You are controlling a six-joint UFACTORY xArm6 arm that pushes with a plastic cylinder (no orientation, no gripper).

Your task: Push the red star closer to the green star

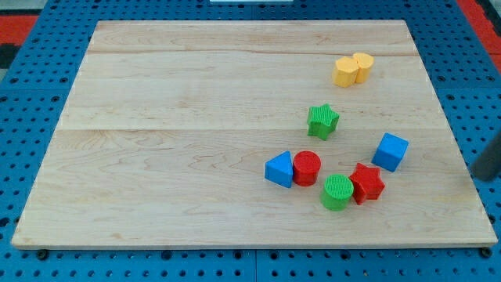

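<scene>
The red star (367, 183) lies low on the board's right half and touches a green cylinder (337, 192) on its left. The green star (322, 121) sits above and to the left of it, apart from the other blocks. My rod shows as a dark blurred shape at the view's right edge. Its tip (479, 177) is off the board's right side, far right of the red star and touching no block.
A red cylinder (307, 168) and a blue triangular block (279, 169) touch each other left of the green cylinder. A blue cube (390, 151) sits up and right of the red star. Two yellow blocks (353, 70) sit together near the top right. The wooden board (196, 117) lies on a blue pegboard.
</scene>
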